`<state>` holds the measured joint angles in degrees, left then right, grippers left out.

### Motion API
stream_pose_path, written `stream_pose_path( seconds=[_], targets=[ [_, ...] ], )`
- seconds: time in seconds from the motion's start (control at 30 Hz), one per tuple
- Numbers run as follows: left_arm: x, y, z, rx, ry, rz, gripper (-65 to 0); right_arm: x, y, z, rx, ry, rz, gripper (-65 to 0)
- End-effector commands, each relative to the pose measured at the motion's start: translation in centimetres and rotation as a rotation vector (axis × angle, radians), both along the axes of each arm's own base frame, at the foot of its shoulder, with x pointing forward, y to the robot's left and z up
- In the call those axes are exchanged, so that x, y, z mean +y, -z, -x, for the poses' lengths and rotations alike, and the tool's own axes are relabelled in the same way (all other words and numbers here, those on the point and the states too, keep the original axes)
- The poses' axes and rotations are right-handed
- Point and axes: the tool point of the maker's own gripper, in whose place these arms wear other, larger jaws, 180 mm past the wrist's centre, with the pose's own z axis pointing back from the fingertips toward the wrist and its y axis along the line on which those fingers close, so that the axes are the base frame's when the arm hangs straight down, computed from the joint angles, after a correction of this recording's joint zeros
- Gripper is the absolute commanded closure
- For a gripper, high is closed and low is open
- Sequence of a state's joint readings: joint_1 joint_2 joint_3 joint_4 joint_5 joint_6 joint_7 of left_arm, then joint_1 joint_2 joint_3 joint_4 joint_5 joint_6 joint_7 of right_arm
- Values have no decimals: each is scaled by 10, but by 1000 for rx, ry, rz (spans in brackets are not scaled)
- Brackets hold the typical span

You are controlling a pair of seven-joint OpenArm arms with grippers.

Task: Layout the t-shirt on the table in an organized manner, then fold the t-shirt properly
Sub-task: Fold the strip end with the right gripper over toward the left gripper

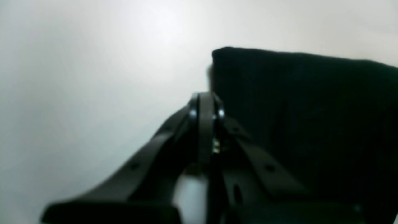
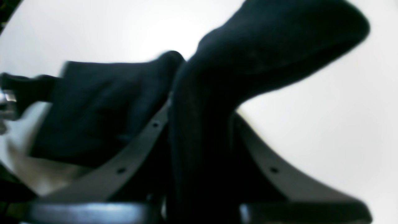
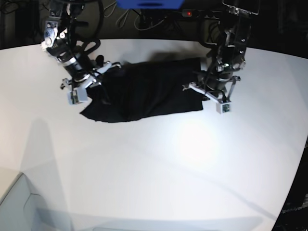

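Note:
The black t-shirt [image 3: 149, 91] lies spread across the far part of the white table [image 3: 144, 168], wrinkled and uneven. My right gripper [image 3: 98, 73] is at its left end in the base view. In the right wrist view this gripper [image 2: 202, 109] is shut on a bunched fold of the t-shirt [image 2: 264, 46], lifted off the table [image 2: 326, 124]. My left gripper [image 3: 202, 85] is at the shirt's other end. In the left wrist view it [image 1: 205, 99] is shut, its tips at the edge of the t-shirt [image 1: 311, 109]. Whether cloth is caught between them cannot be seen.
Behind the table are cables, a power strip with a red light [image 3: 190, 13] and a blue object [image 3: 149, 4]. The table's curved edge [image 3: 298, 159] runs down the right side. A pale box corner [image 3: 14, 207] sits at the lower left.

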<state>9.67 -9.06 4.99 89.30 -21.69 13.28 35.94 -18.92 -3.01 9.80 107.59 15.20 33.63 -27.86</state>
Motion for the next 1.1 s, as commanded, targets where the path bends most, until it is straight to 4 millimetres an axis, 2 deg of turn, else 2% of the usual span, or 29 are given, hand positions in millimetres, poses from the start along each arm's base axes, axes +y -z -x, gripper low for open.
stream_pose_path(
  seconds=[0.0,0.23,0.37,0.47,0.7,0.9,1.0,1.07],
  targets=[
    [-5,10,12,70,17,19,0,13,-19,-5,-66,-27,-42,0],
    [-5,10,13,72,17,17,0,88,-41,-4,-121,-233,-112,0],
    [-4,10,12,70,17,16,0,124,-44,-11,-134,-334,-139,0],
    [-3,10,13,70,18,13,0,143,-38,-20,-122,-390,-147,0],
    [0,9,14,70,13,8,0,168,-5,-30,-37,-473,-131,0],
    [1,8,14,68,13,8,0,181,4,-31,-16,-516,-120,0],
    [9,8,14,68,17,-12,0,186,7,-29,-4,-534,-118,-2],
    [11,8,14,68,18,-18,0,187,8,-27,-7,-556,-100,-63]
  ],
)
